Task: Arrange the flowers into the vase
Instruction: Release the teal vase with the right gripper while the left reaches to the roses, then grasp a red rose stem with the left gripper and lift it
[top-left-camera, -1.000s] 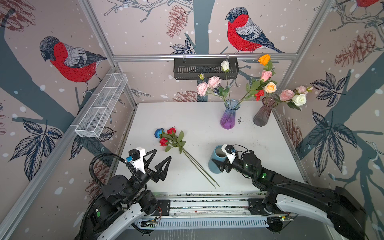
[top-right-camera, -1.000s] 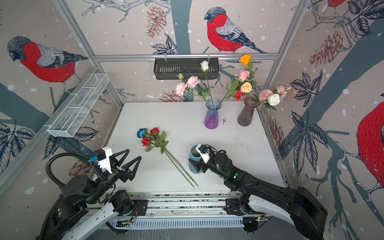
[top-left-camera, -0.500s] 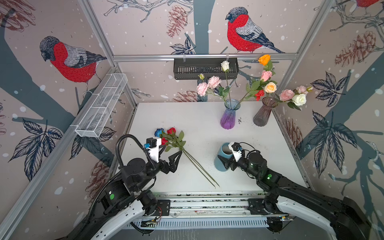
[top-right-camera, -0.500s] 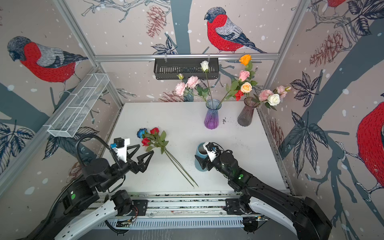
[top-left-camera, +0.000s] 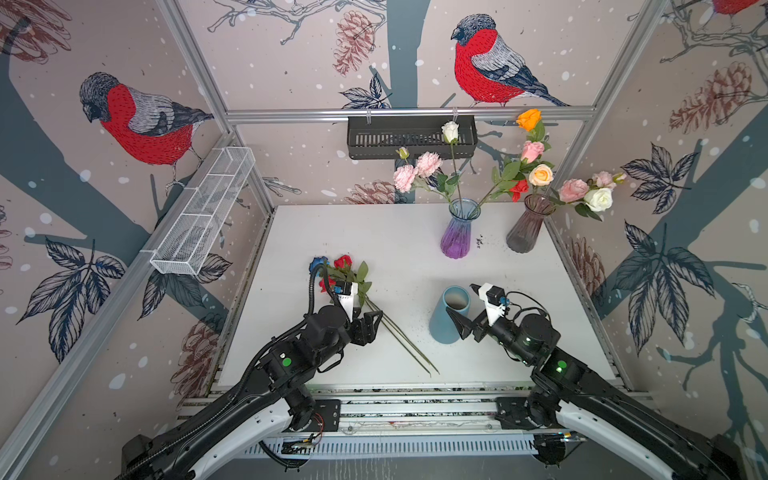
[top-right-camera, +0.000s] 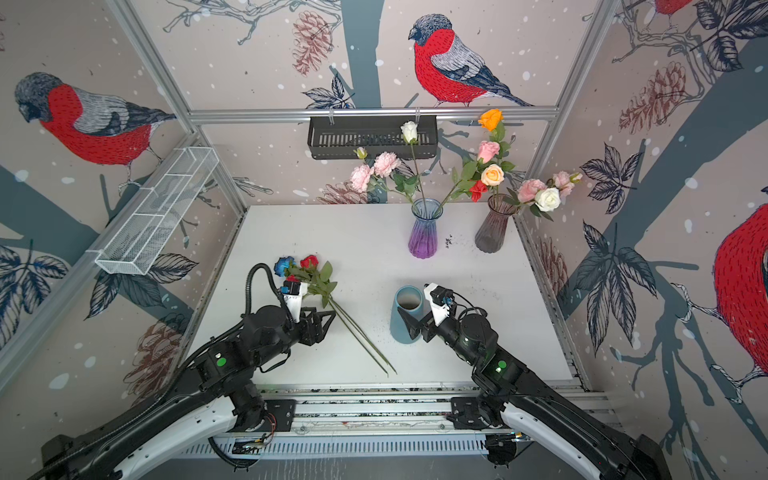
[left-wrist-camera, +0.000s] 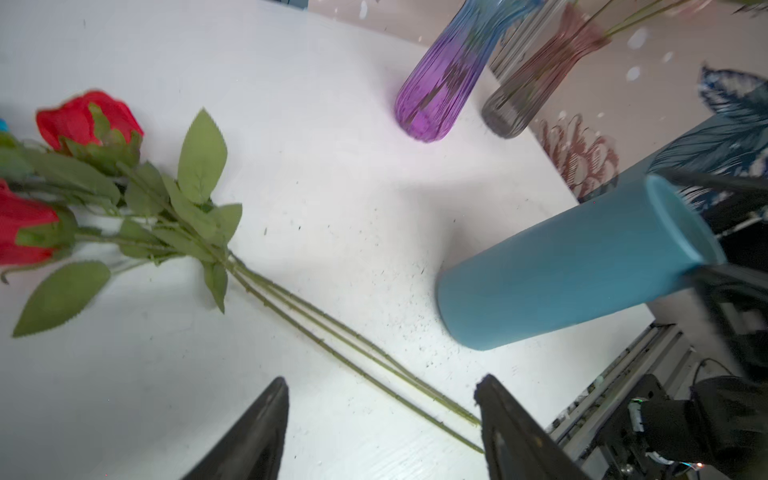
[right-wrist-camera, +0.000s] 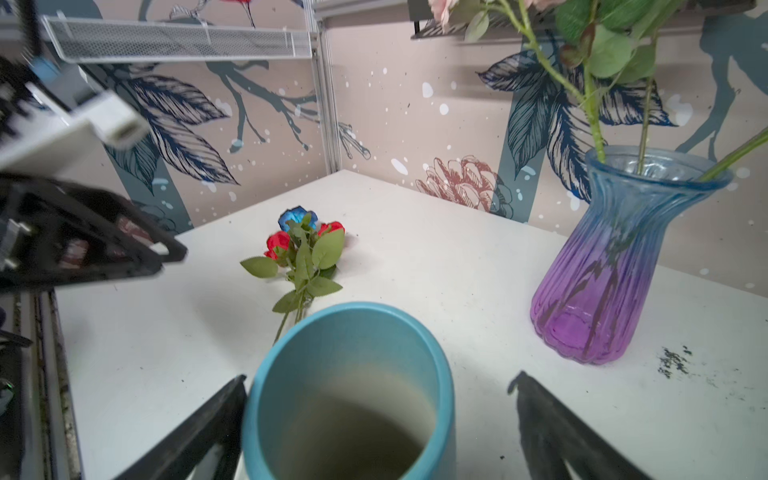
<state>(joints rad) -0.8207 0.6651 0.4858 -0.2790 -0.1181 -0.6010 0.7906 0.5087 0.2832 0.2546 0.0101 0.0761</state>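
Overhead, a white bench (top-left-camera: 399, 232) fills the booth. At its back stand a purple vase (top-left-camera: 455, 237) and a grey vase (top-left-camera: 524, 232), both holding blooms. Nearer the front stands a blue vase (top-left-camera: 444, 328). Left of it, apart, three loose flowers (top-left-camera: 343, 262), one blue and two red, lie flat with stems pointing toward the front edge. The right end effector (right-wrist-camera: 379, 378) is open, jaws astride the blue vase's mouth. The left end effector (left-wrist-camera: 381, 381) is open by the stems, gripping nothing.
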